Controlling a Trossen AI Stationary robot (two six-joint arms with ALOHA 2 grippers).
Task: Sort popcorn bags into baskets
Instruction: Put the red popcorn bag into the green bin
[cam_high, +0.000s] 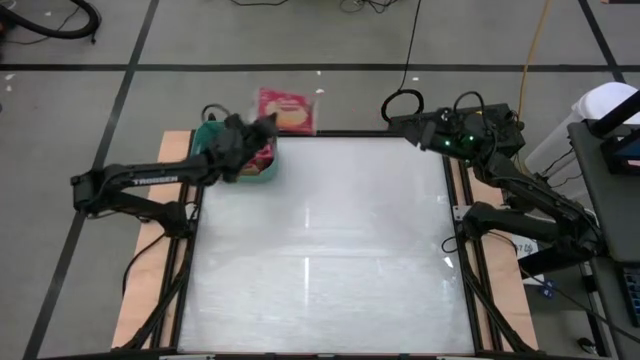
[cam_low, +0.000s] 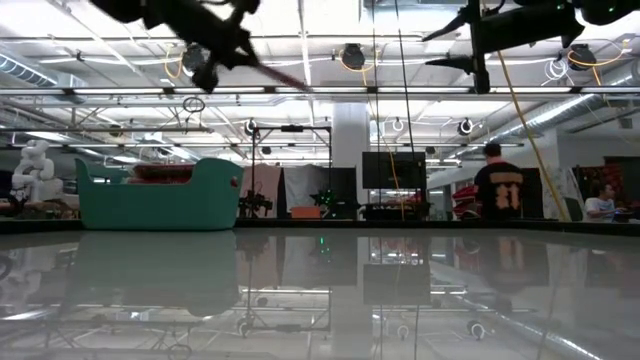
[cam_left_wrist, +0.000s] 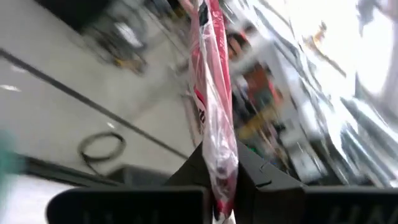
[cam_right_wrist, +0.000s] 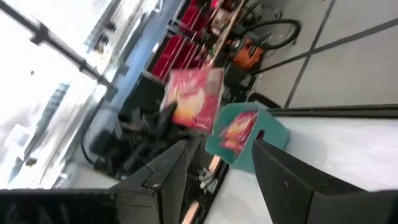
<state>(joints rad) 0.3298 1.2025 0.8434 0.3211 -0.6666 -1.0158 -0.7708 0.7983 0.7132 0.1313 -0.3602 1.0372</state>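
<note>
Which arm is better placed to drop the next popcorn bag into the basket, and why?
The left. Its gripper already pinches a popcorn bag beside the teal basket; the right gripper waits open at the far right corner.

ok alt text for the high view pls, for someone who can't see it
Seen from above, the left gripper holds a red popcorn bag up near the teal basket at the table's far left corner, with more bags inside it. The right gripper waits at the far right corner, jaws open.
</note>
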